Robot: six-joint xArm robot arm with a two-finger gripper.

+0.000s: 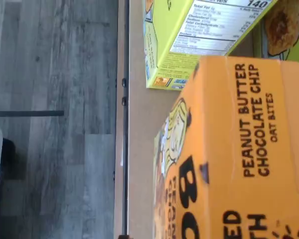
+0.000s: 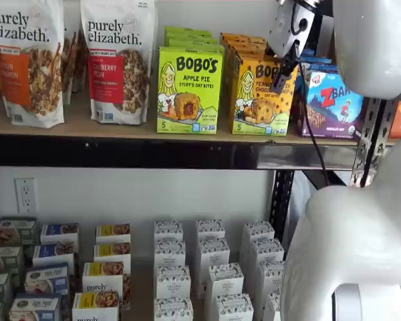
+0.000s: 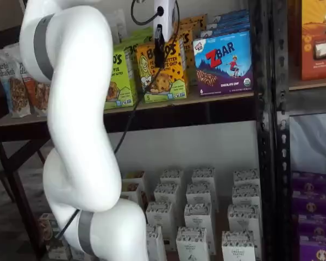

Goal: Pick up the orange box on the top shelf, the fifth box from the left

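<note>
The orange box [image 2: 252,97] stands upright on the top shelf [image 2: 120,130], between a lime-green Apple Pie box [image 2: 187,90] and a blue ZBAR box [image 2: 331,103]. In the other shelf view the orange box [image 3: 164,73] faces front on the top shelf's [image 3: 223,100] board. My gripper [image 2: 283,75] hangs from above, just in front of the box's upper right part. Only one black finger [image 3: 159,49] shows, side-on, and nothing is in the gripper [image 3: 159,55]. The wrist view looks close onto the orange box [image 1: 239,159], its top panel and front face.
Granola bags [image 2: 117,60] stand at the shelf's left end. More orange and green boxes are lined up behind the front row. A black cable [image 2: 314,134] hangs from the gripper past the rail. Small white boxes [image 2: 214,274] fill the lower shelf. The white arm [image 3: 76,130] stands before the shelves.
</note>
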